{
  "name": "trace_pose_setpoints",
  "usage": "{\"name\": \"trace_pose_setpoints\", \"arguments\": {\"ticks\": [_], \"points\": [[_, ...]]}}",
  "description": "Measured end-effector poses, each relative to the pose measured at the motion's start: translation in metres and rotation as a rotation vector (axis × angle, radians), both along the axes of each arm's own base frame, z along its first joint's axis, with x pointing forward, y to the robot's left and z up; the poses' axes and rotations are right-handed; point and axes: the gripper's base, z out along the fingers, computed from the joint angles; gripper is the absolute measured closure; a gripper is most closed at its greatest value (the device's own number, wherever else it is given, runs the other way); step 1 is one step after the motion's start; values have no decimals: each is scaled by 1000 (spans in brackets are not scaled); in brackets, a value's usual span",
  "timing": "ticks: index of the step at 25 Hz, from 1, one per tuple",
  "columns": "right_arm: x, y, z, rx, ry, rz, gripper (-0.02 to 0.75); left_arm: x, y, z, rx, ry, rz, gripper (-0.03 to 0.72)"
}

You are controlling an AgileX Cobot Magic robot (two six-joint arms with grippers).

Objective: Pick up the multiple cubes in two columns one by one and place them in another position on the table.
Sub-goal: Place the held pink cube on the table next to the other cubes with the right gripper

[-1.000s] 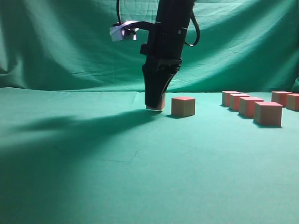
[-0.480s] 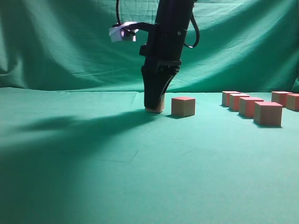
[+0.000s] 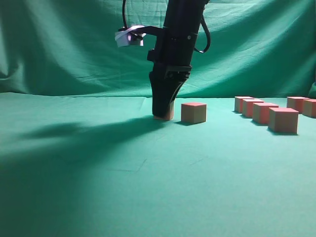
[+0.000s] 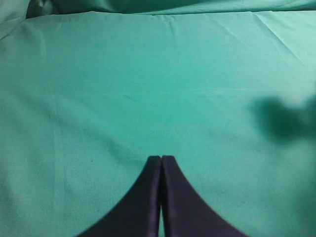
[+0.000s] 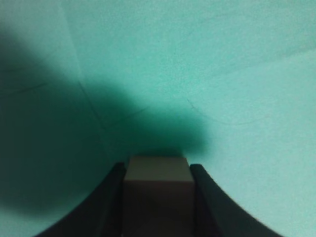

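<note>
Right jaws (image 3: 162,114) clamped on a cube (image 3: 169,111), frame centre, cube down on the green worktop (image 3: 148,187).
Left to right: held cube, a free cube (image 3: 193,112) just beside it, then two cube columns (image 3: 269,114) at far right, well apart, path unobstructed. Versus a second ago, the held cube sits lower, touching cloth. Right arm hangs near-vertical from top centre. Left jaws (image 4: 161,160) closed empty over bare cloth.
</note>
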Motion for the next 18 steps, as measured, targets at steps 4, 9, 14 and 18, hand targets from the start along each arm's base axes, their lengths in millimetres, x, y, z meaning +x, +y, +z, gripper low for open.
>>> {"name": "trace_pose_setpoints", "arguments": {"ticks": [4, 9, 14, 18], "points": [[0, 0, 0, -1, -1, 0, 472, 0, 0, 0, 0, 0, 0, 688], [0, 0, 0, -1, -1, 0, 472, 0, 0, 0, 0, 0, 0, 688], [0, -1, -3, -19, 6, 5, 365, 0, 0, 0, 0, 0, 0, 688], [0, -1, -3, -18, 7, 0, 317, 0, 0, 0, 0, 0, 0, 688]]}}
